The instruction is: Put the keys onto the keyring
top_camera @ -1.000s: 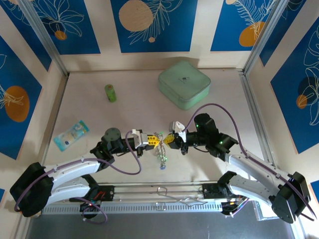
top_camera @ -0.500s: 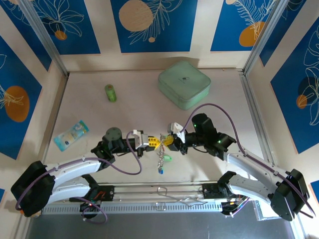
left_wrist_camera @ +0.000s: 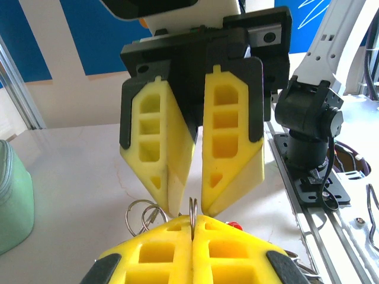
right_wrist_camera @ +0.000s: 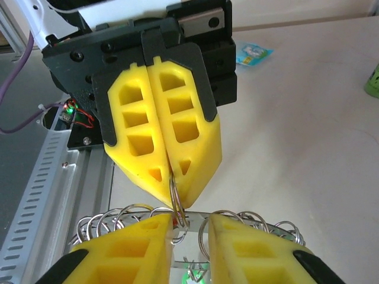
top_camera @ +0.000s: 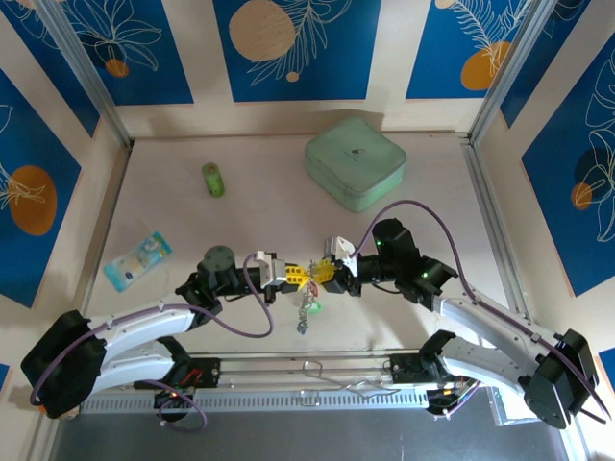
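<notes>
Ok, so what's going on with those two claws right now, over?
Left gripper shut on a loop of the keyring, which dangles below. Right gripper open, tips flanking that loop. Green box well clear, far side.

White arm links (top_camera: 144, 327), black joints (top_camera: 58, 360), looping purple cables (top_camera: 415, 203), yellow hollow-celled jaws.

I'm looking down on a pale beige table (top_camera: 259, 206) boxed in on three sides by cream walls (top_camera: 202, 58). The walls carry blue panels (top_camera: 322, 58) with white leaf drawings and orange discs (top_camera: 261, 29). An aluminium post (top_camera: 82, 67) slants up from each back corner. Along the near edge runs a slotted metal rail (top_camera: 288, 399), and beyond it a dark grey strip of floor (top_camera: 288, 440). The light is even, the shadows soft.
</notes>
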Robot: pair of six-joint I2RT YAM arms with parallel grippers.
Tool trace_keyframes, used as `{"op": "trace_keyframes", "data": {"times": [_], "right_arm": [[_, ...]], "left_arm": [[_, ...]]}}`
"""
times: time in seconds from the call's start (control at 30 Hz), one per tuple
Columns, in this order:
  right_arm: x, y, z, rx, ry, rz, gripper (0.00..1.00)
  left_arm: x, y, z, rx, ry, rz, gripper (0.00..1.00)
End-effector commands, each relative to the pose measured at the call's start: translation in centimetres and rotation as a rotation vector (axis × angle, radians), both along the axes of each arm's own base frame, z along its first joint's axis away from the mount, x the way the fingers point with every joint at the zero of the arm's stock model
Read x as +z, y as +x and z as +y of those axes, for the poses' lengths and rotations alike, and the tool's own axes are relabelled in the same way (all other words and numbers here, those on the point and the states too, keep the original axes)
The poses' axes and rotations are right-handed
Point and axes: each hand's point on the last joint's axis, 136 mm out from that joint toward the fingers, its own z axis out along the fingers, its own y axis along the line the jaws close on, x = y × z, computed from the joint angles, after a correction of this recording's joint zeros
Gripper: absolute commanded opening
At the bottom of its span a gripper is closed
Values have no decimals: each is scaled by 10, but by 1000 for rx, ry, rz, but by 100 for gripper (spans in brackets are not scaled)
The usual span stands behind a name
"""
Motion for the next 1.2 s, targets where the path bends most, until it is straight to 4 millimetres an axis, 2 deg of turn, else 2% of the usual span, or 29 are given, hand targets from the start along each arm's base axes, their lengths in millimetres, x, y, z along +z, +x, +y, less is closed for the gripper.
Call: {"op": "trace_keyframes", "data": {"times": [0.0,0.1,0.23,0.27,0.33,0.4,0.5,0.63,0.77,0.9,1.0,1.03,1.07,1.1,1.17], "right_arm": [[14,-2,7,29,38,-16,22],[15,-1,8,24,39,-20,16],[16,-1,6,23,32,-31,0],[15,-2,5,26,24,-35,0],[14,-2,3,26,-4,-43,0],[12,-1,1,27,-46,-56,0],[10,-2,-1,42,-108,-70,0],[13,-5,2,76,-159,-96,0],[10,-8,6,105,-238,-138,0],[14,-8,10,116,-263,-166,0],[21,-6,11,93,-222,-168,0],[23,-4,10,78,-202,-159,1],[23,-4,8,71,-188,-151,6],[25,-2,7,58,-162,-138,15],[24,-2,4,40,-131,-116,24]], "left_arm": [[26,-5,-5,-40,-65,-63,0],[27,-5,-5,-40,-68,-64,0],[24,-3,-4,-24,-53,-65,0],[22,0,-4,-9,-42,-64,0],[16,5,-3,23,6,-67,13],[8,8,-2,36,69,-69,19],[0,9,-1,32,152,-79,21],[-8,9,0,13,231,-94,20],[-7,8,0,-3,260,-102,17],[-7,5,-1,-26,277,-99,2],[-4,3,0,-30,257,-108,0],[-3,3,1,-25,247,-112,0],[-1,3,1,-18,235,-118,0],[0,3,2,-9,220,-122,0],[4,4,3,10,187,-131,0]]}}
